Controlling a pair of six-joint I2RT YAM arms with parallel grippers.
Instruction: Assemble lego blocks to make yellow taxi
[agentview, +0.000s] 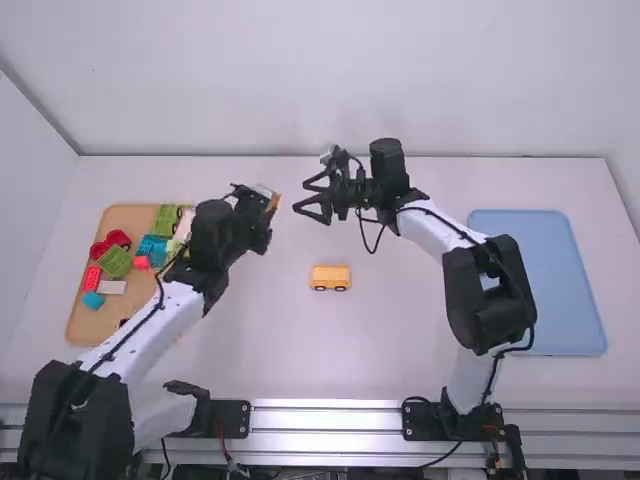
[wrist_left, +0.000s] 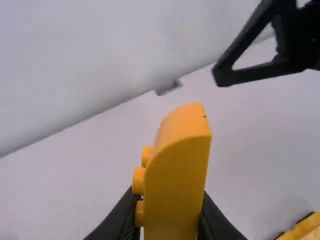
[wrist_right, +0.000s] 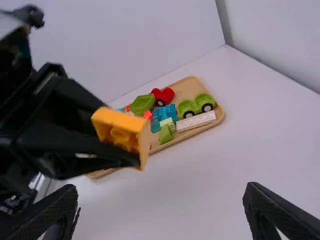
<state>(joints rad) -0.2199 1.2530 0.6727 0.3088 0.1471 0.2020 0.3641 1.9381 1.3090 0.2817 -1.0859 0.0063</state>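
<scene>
- Two trays: one tan (agentview: 78, 328), by the table's left edge; one blue (agentview: 545, 285), by its right edge
- Two yellow blocks: one wheeled (agentview: 330, 274), one curved (wrist_left: 177, 180)
- Two wheeled pieces on the tan tray: one red (wrist_right: 162, 95), one green (wrist_right: 196, 105)
- Two pale bricks: one plain (agentview: 112, 287), one long (wrist_right: 196, 121)
- At least two blue blocks (agentview: 152, 248), partly hidden

A robotics lab, by the look of its workstation.
At the near edge of the white table (agentview: 270, 365), slotted metal rails (agentview: 325, 420) carry black mounts for two jointed robot arms, the left arm (agentview: 165, 322) and the right arm (agentview: 437, 228), with loose cables (agentview: 440, 457) hanging by them. Plain white walls (agentview: 330, 80) stand behind and left of the table; on its left lies a tan tray (agentview: 88, 325) of toy blocks (agentview: 115, 261), on its right a blue tray (agentview: 545, 290).
</scene>
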